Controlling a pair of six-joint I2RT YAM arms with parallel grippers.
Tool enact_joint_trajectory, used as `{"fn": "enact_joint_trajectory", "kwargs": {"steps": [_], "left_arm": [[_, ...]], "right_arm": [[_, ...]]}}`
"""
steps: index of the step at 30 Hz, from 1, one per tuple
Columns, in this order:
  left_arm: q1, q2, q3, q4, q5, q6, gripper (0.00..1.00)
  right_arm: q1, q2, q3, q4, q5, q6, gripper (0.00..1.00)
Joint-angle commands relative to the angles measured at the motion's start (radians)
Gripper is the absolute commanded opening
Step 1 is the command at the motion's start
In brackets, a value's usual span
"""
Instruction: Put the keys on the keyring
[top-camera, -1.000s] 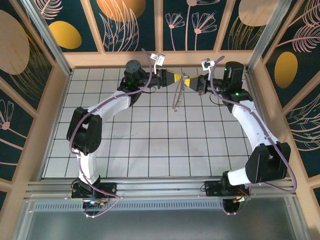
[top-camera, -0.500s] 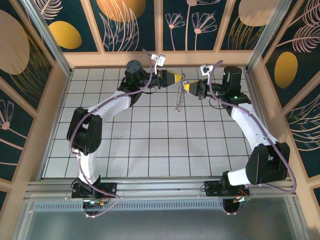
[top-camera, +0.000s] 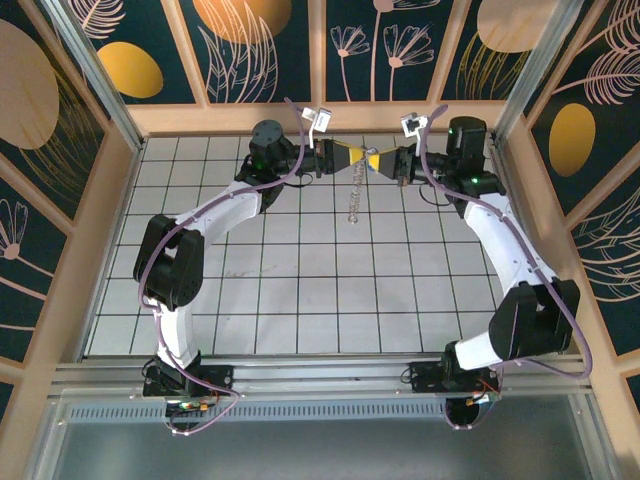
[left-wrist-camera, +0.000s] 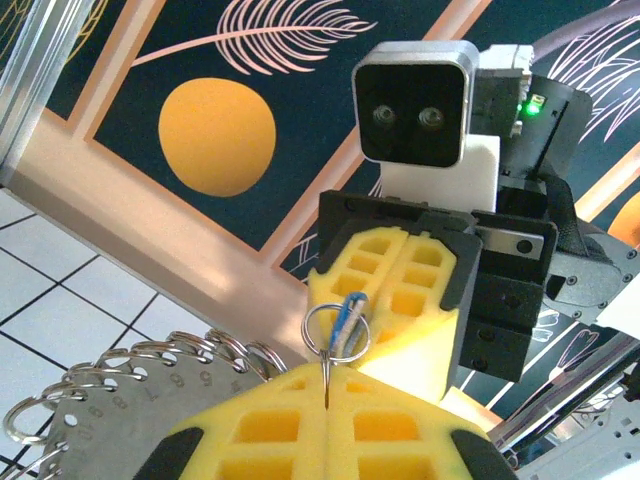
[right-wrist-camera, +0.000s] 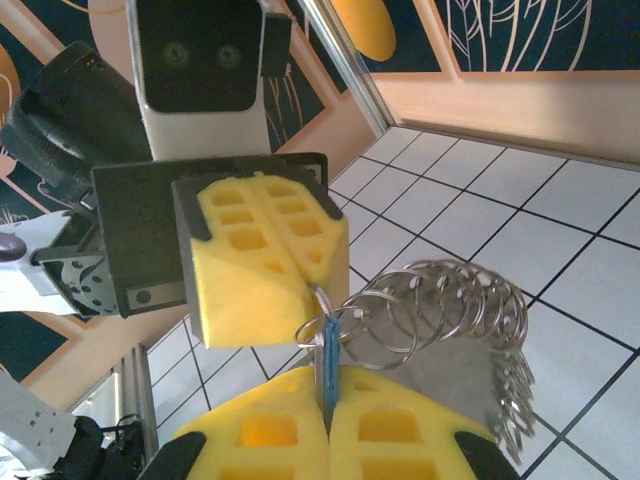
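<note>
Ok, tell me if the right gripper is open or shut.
Shut. The right gripper pinches the blue key, its jaws pressed together with no gap.

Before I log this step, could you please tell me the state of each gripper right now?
The left gripper is closed, pinching a ring of the keyring.
The right gripper is closed, holding the blue key.

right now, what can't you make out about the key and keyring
- Blade of the key: right wrist view, pinched inside the right gripper.
- Whether the key is threaded onto the keyring: right wrist view, they overlap.
- The key in the top external view: too small.
- The keyring's lower end: left wrist view, behind the left gripper.
</note>
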Motion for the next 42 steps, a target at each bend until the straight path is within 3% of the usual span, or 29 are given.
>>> {"fn": "enact_joint_trajectory", "kwargs": {"steps": [1,10,19,31,42], "left_arm": [[0.004,-0.023,0.035,0.024,0.012,0.004,0.0],[-0.001,-0.015,0.038,0.017,0.014,0.007,0.0],[-0.001,-0.026,0.041,-0.1,-0.035,0.09,0.0],[0.0,-0.024,0.024,-0.129,-0.064,0.113,0.0],[0.01,-0.056,-0.004,-0.117,-0.137,0.103,0.33]], "right_arm": [[-0.004,0.023,0.067,-0.015,-0.022,-0.026,0.0],[0.023,0.077,0.135,-0.059,-0.028,-0.054,0.0],[-0.024,0.054,0.145,-0.101,0.033,-0.049,0.0],[-0.023,0.097,0.229,-0.118,-0.031,-0.03,0.0],[-0.015,0.149,0.271,-0.154,-0.046,-0.049,0.0]]}}
